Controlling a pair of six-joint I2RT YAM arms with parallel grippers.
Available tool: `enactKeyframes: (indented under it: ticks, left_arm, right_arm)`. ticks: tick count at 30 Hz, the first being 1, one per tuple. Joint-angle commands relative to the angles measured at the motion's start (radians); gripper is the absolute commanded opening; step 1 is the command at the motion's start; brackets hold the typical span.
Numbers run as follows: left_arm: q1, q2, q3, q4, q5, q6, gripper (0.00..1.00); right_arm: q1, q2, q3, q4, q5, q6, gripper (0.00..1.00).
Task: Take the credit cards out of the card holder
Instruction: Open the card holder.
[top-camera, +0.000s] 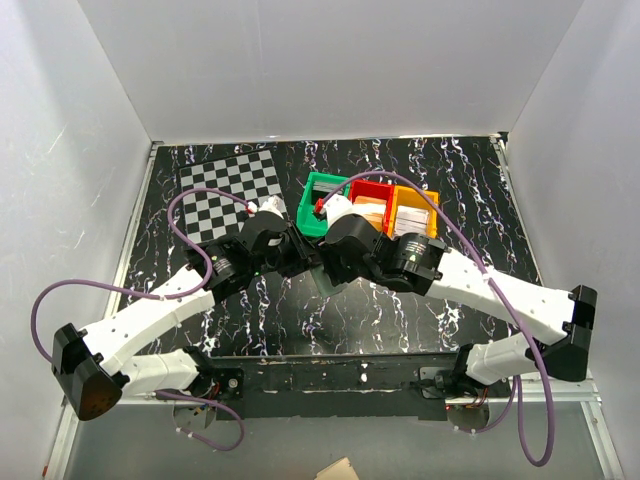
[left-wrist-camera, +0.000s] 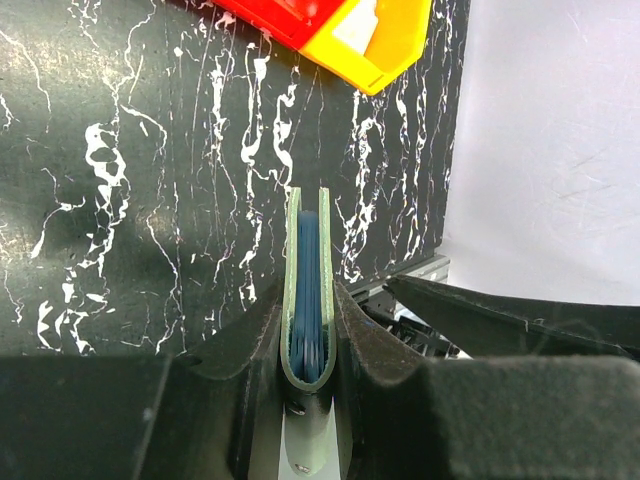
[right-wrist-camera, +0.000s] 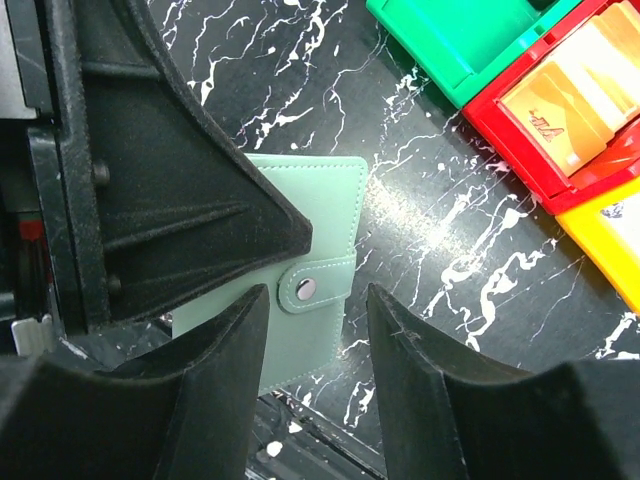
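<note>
Holder clamped in left pincer (left-wrist-camera: 308, 300), held above the tabletop (right-wrist-camera: 450, 260); right pincer (right-wrist-camera: 320, 320) open beside it.

Left pincer is closed on the holder (right-wrist-camera: 315, 215), which stands edge-on between its fingers and is folded, with the snap tab (right-wrist-camera: 305, 288) fastened. Blue layers (left-wrist-camera: 308, 270) show in the open edge, but what they are cannot be told. In the right wrist view a left finger (right-wrist-camera: 200, 220) covers much of one face. The right jaws stand apart, with the tab and the holder's free edge seen in the gap between them; contact cannot be told. Green bin (right-wrist-camera: 440, 50), red bin (right-wrist-camera: 510, 135) and yellow bin (right-wrist-camera: 610, 250) sit in a row near the holder. Checkerboard (top-camera: 230, 185) lies farther left.
</note>
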Motion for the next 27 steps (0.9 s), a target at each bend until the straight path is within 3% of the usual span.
enactKeyframes:
  ticks: [1, 27]
  left_arm:
    - [-0.012, -0.017, 0.048, 0.018, -0.008, -0.016, 0.0]
    - [-0.023, -0.055, 0.054, 0.073, 0.028, -0.044, 0.0]
  right_arm:
    - [0.004, 0.019, 0.015, 0.028, 0.006, 0.019, 0.5]
    - [0.006, 0.111, 0.003, -0.07, 0.081, 0.041, 0.31]
